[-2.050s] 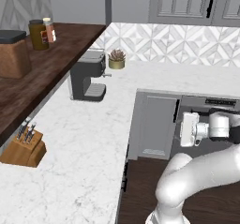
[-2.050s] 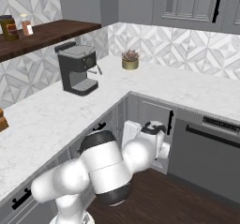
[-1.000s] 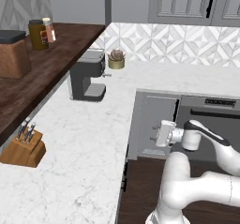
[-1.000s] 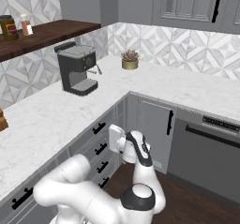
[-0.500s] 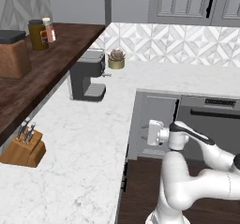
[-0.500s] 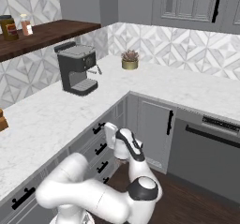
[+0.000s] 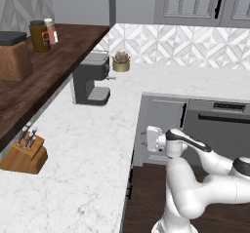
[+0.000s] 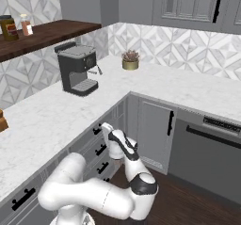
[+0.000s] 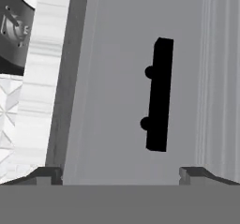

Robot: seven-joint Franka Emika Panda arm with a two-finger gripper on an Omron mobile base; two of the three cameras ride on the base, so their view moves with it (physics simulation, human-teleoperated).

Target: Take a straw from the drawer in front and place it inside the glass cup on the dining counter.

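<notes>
My gripper (image 9: 121, 174) is open, its two fingertips (image 9: 49, 174) spread wide and nothing between them. It faces a shut grey drawer front (image 9: 112, 124) with a black bar handle (image 9: 159, 94), a short way off; this view is rolled, so the handle stands on end. In the base views the gripper (image 7: 145, 140) (image 8: 104, 131) hangs just below the white counter's edge, by the top of a stack of shut drawers (image 8: 101, 149). The straw, the glass cup and the dining counter are out of view.
A white marble counter (image 7: 97, 129) wraps the corner, bearing a black coffee machine (image 8: 77, 68), a small potted plant (image 7: 121, 61) and a knife block (image 7: 24, 154). A grey cabinet door (image 8: 155, 134) and a dishwasher (image 8: 212, 148) stand to the right. The floor is dark wood.
The arm has swung left: the hand went from in front of the corner cabinet door to the drawer stack under the counter edge. The base has stayed put.
</notes>
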